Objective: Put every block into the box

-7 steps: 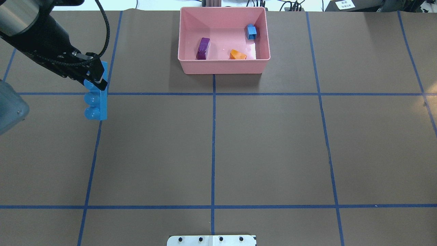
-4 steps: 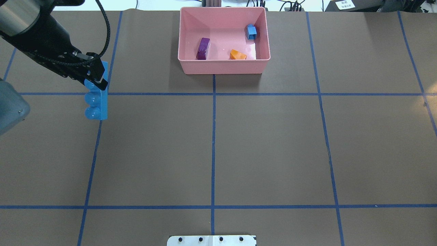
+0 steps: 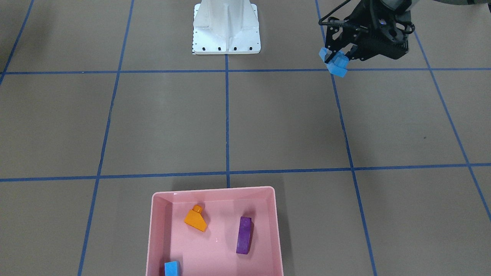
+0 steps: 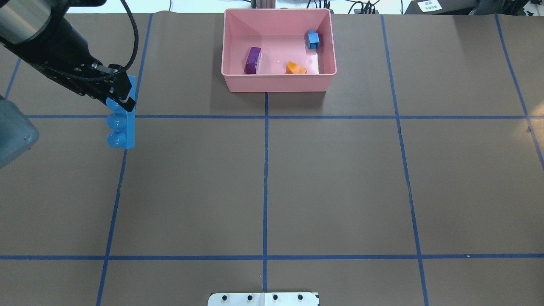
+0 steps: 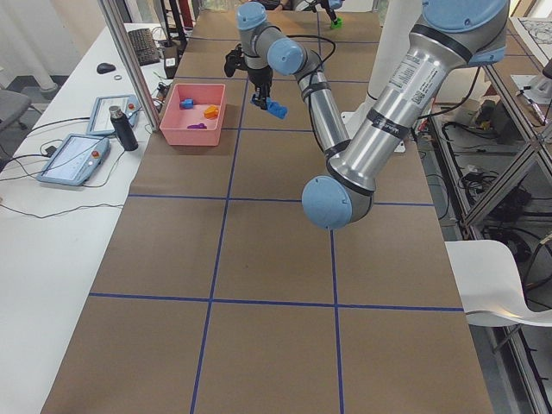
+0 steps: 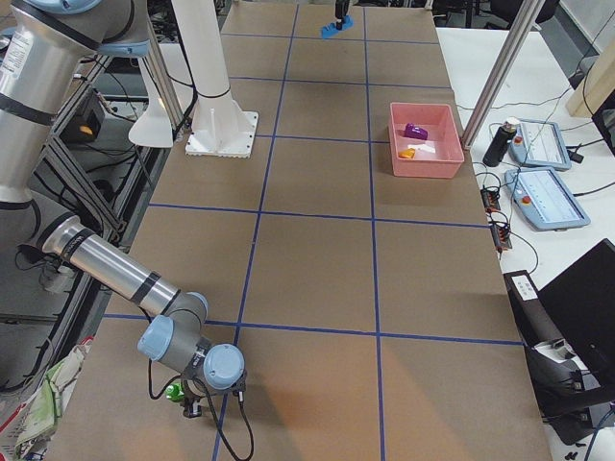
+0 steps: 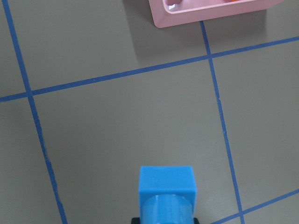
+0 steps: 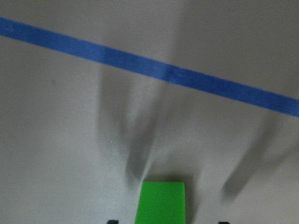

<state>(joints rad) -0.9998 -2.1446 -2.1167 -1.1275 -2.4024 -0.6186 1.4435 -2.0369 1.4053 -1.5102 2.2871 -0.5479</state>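
Overhead exterior: long blue blk in left claw.

Brown table, blue tape grid; pink box far side; white base.

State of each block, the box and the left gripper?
left gripper: shut on long blue block
long blue block: held above table, outside box
purple block: lying in box
orange block: in box
small blue cube: in box
green block: outside box, grip unclear
box: holds three blocks
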